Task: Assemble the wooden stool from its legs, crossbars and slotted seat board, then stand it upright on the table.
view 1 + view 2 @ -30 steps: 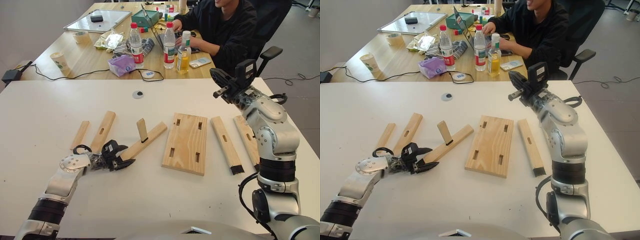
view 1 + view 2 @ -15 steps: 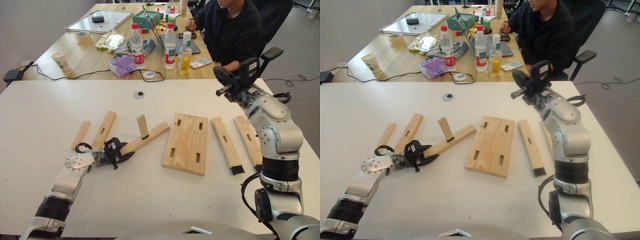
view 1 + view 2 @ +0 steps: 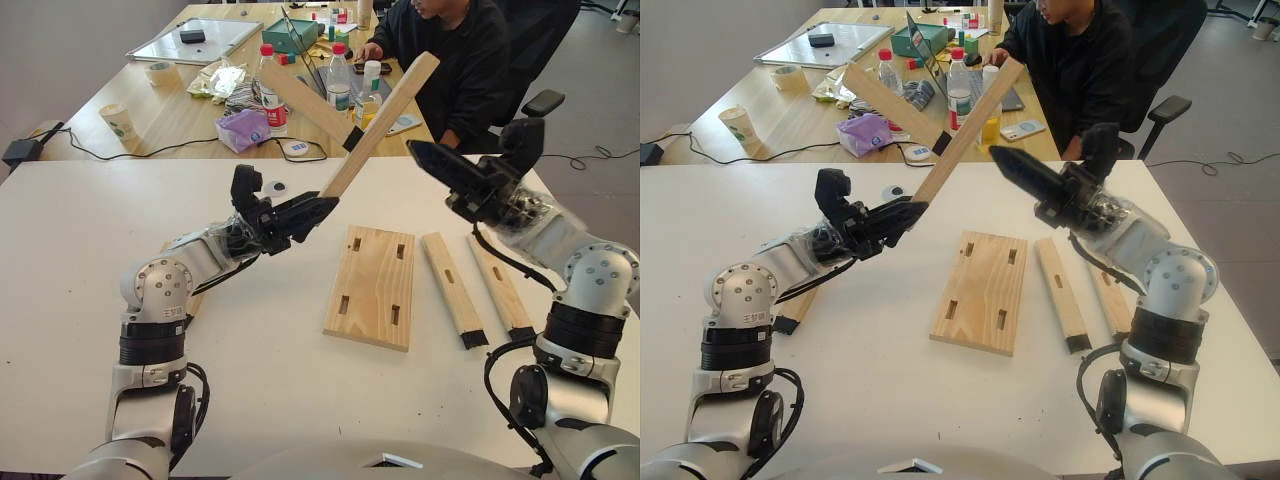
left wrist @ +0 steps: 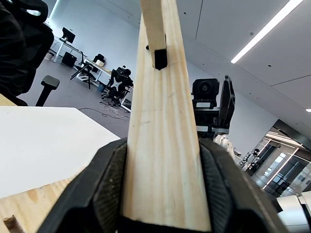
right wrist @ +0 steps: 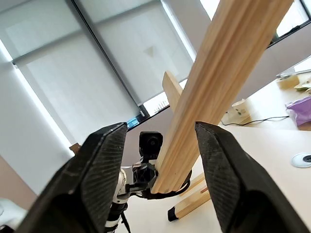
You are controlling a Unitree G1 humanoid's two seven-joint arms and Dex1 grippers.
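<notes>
My left gripper (image 3: 300,213) is shut on the lower end of a wooden leg (image 3: 385,115), which it holds slanting up in the air over the white table (image 3: 80,230). A crossbar (image 3: 300,100) sticks out of the leg near its middle. In the left wrist view both pads (image 4: 112,179) clamp the leg (image 4: 165,121). My right gripper (image 3: 425,160) is open and points at the raised leg from the right, close to it. Between its fingers (image 5: 104,170) the right wrist view looks at the leg (image 5: 223,68). The slotted seat board (image 3: 370,285) lies flat mid-table.
Two more slotted legs (image 3: 452,290) (image 3: 497,280) lie right of the seat board. Another wooden piece (image 3: 798,308) lies under my left arm. A second table behind carries bottles (image 3: 338,75), a cup (image 3: 120,122) and clutter, with a person seated at it.
My left gripper has lifted the leg with its crossbar off the table and swung it up high. My right gripper has come down and leftward towards the raised leg.
</notes>
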